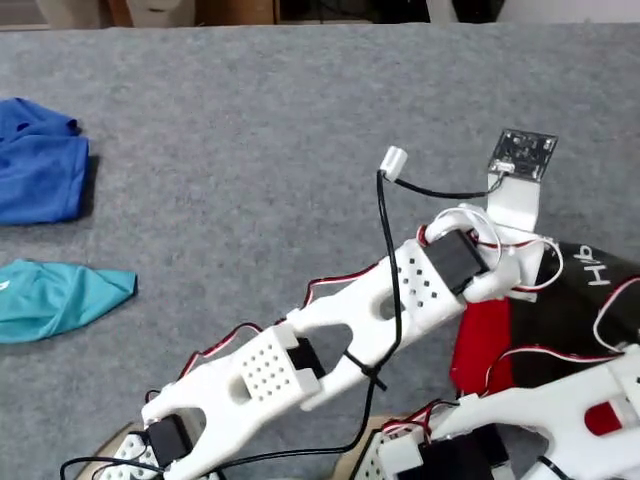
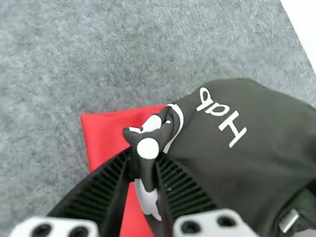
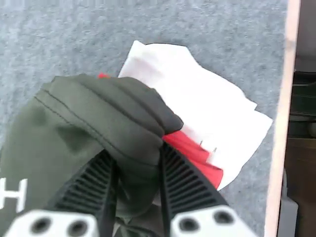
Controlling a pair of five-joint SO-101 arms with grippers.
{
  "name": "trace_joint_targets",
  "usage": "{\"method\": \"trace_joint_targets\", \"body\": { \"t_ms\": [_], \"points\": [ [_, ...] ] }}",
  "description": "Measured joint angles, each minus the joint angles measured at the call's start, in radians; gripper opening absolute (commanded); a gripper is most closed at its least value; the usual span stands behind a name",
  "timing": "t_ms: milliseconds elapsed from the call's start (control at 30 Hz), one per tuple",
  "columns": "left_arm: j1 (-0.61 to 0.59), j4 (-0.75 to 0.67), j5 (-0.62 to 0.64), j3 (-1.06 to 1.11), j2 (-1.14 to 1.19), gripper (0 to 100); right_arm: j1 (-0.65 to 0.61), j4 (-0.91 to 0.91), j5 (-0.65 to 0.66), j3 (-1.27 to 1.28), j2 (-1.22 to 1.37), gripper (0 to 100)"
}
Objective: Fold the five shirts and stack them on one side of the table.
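At the table's right side, a black shirt (image 1: 570, 315) with white lettering hangs from my grippers over a folded red shirt (image 1: 480, 350). My left gripper (image 2: 148, 148) is shut on the black shirt's (image 2: 232, 163) white-trimmed edge, over the red shirt (image 2: 106, 133). My right gripper (image 3: 136, 163) is shut on a fold of the same black shirt (image 3: 98, 113), above the red shirt (image 3: 192, 153) and a folded white shirt (image 3: 207, 108). A folded blue shirt (image 1: 40, 165) and a crumpled teal shirt (image 1: 55, 295) lie at the far left.
Grey carpet-like cloth (image 1: 260, 130) covers the table. The left arm (image 1: 330, 330) stretches diagonally from the front edge towards the right-hand pile, and the right arm (image 1: 560, 410) sits low at the front right. The table's right edge (image 3: 285, 98) runs close to the white shirt.
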Motion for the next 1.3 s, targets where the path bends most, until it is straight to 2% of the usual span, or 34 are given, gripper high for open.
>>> {"method": "trace_joint_targets", "body": {
  "t_ms": [167,233,367,467,767,833,900,967,1133,1233,1300],
  "points": [
    [0.0,-0.009,0.0,0.003,0.0,2,0.031,-0.051,0.003,0.031,0.0,2.3],
    [0.0,-0.009,0.0,0.015,0.0,4,0.032,-0.051,0.003,0.032,0.0,8.2],
    [0.002,-0.009,0.0,0.035,0.0,16,0.034,-0.04,0.003,0.034,0.0,24.6],
    [0.002,-0.003,0.018,0.041,0.0,20,0.034,-0.032,0.003,0.034,0.0,28.9],
    [-0.003,0.012,0.068,0.041,0.0,20,0.034,-0.032,0.003,0.034,0.0,27.8],
    [-0.023,0.012,0.068,0.041,0.0,19,0.034,-0.032,0.003,0.034,0.0,21.3],
    [-0.061,0.026,0.068,0.037,-0.008,15,0.035,-0.032,0.003,0.034,0.0,10.4],
    [-0.115,0.058,0.068,0.009,-0.018,12,0.035,-0.032,0.003,0.031,0.0,0.1],
    [-0.288,0.172,-0.02,-0.055,-0.044,5,-0.037,0.015,0.029,-0.064,-0.008,3.2],
    [-0.407,0.256,-0.1,-0.072,-0.044,2,-0.15,0.118,0.077,-0.098,-0.009,3.0],
    [-0.497,0.311,-0.158,-0.077,-0.044,2,-0.269,0.199,0.144,-0.104,-0.009,3.0]
  ]
}}
